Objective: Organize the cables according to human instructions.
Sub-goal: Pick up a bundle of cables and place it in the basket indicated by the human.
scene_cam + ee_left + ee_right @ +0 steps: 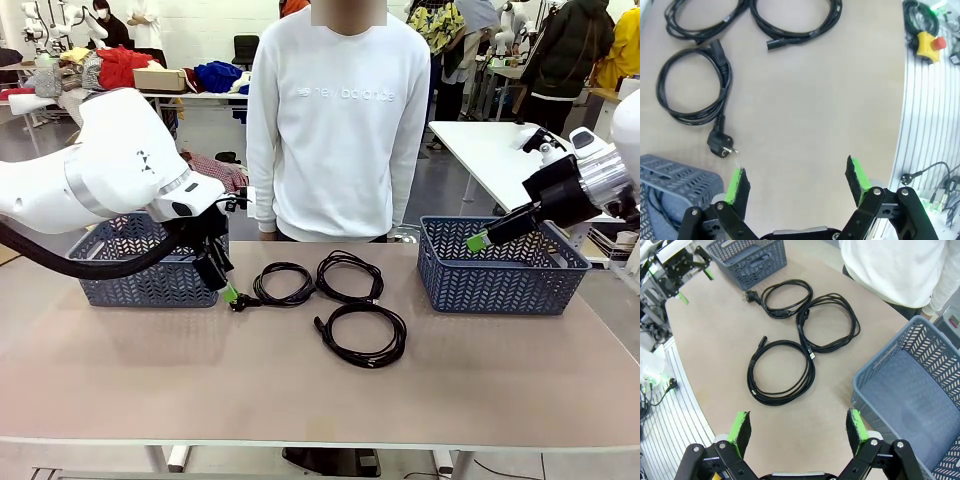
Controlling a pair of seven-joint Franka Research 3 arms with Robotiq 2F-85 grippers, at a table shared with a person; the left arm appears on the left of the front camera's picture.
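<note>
Nearest us, left pincer (796, 171) gapes empty beside the plug (720, 141) of a thin black coiled cable (726, 80); we note right pincer (477, 241), also wide, well apart.

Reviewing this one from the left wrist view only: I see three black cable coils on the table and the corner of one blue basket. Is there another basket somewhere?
Observer: Yes. A second blue basket stands on the right side of the table.
Operator: Where is the other arm?
Observer: The right pincer hovers by that basket's left rim, jaws open, with nothing between them.
Operator: Is anyone at the table?
Observer: A person in a white sweatshirt stands at the far side, facing the robot, arms down.
</note>
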